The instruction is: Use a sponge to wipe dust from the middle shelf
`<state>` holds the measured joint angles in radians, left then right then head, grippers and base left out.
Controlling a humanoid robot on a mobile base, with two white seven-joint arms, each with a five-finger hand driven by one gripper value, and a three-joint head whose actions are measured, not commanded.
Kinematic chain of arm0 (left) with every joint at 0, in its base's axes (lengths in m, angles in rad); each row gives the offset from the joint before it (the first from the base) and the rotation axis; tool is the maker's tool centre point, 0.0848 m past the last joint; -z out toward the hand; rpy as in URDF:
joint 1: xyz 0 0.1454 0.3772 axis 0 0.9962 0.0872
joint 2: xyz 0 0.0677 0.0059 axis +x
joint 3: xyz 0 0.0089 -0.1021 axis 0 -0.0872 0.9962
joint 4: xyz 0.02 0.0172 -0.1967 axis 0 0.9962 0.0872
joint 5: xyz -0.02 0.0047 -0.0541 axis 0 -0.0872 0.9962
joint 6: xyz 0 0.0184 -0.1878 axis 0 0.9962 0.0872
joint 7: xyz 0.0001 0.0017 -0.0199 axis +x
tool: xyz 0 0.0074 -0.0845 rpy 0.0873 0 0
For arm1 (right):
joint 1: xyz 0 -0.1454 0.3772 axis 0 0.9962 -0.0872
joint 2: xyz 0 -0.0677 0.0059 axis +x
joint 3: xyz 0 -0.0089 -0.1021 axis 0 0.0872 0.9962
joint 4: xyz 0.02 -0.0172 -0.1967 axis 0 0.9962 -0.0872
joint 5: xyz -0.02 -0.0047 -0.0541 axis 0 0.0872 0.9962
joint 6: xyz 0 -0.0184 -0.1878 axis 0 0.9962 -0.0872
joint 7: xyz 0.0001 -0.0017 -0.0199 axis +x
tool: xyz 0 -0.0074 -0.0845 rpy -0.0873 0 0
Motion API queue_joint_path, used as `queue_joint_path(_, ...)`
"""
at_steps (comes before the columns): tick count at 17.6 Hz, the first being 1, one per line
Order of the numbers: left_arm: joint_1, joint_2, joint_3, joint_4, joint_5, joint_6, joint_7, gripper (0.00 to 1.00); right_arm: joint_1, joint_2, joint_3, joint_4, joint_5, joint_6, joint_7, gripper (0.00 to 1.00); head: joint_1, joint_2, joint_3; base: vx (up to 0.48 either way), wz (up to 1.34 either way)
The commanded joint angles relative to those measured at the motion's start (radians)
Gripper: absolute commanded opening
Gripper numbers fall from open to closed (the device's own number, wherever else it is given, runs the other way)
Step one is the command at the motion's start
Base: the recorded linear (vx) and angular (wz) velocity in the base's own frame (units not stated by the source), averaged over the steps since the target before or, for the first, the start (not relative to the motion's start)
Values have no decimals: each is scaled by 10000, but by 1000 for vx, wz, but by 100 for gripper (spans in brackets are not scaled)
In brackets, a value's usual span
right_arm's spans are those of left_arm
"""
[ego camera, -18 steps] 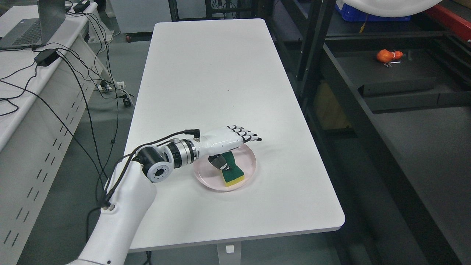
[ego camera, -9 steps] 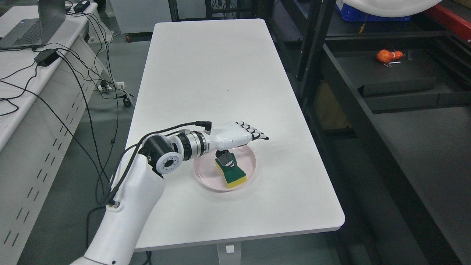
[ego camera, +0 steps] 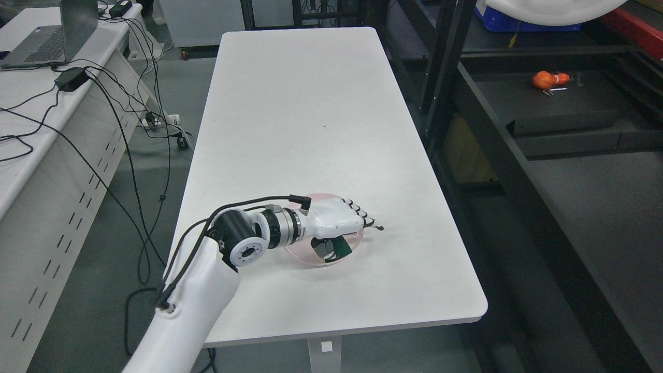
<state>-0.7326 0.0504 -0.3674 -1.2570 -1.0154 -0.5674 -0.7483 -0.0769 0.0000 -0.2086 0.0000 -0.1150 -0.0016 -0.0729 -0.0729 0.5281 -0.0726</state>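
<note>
Head view: left robot hand (ego camera: 337,224) hovering low over sponge (ego camera: 342,247) on pink plate (ego camera: 303,253), pre-grasp.

Left arm is coming in from lower left, palm down, w/ fingers (ego camera: 369,221) stretched out nearly flat past the plate's far rim and thumb tucking under toward the sponge; nothing gripped yet, though thumb contact is hard to tell. Sponge is lying green side up in the plate near the front of the white counter (ego camera: 295,103), mostly hidden by the palm, prob. so the hand can close around it from above. Black shelf unit (ego camera: 559,98) is standing at right, well apart, w/ an orange item (ego camera: 546,79) on it. Right arm not showing. Wiping not yet started.
</note>
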Motion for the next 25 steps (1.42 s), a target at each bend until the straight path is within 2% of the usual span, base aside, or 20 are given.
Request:
queue_joint_path(1, 86, 294, -393, -575, 91, -1, -18, 90, 2, -175, 0, -175, 0, 722, 8, 100, 0, 0, 0, -40, 124)
queue_joint_path(6, -710, 355, 1186, -1158, 214, -1, -33, 91, 2, -175, 0, -175, 0, 722, 8, 100, 0, 0, 0, -32, 83)
queue_joint_path(8, -773, 705, 1449, -1281, 382, -1, -48, 91, 2, -175, 0, -175, 0, 722, 8, 100, 0, 0, 0, 1, -54)
queue_joint_path(10, -529, 1471, 1282, -1327, 825, -16, -262, 91, 2, -175, 0, -175, 0, 722, 8, 100, 0, 0, 0, 11, -18)
queue_joint_path(11, -103, 1611, 1099, -1495, 965, -17, -278, 91, 2, -175, 0, -175, 0, 722, 8, 100, 0, 0, 0, 9, 13)
queue_joint_path(15, 1082, 1644, 361, -1360, 844, -1, -202, 90, 2, -175, 0, -175, 0, 722, 8, 100, 0, 0, 0, 3, 63)
queue_joint_path(19, 258, 1613, 620, -378, 858, -62, 333, 88, 2, -175, 0, -175, 0, 737, 8, 100, 0, 0, 0, 10, 26)
queue_joint_path(25, -190, 1674, 882, -316, 874, -109, 427, 89, 2, -175, 0, -175, 0, 722, 8, 100, 0, 1, 0, 27, 0)
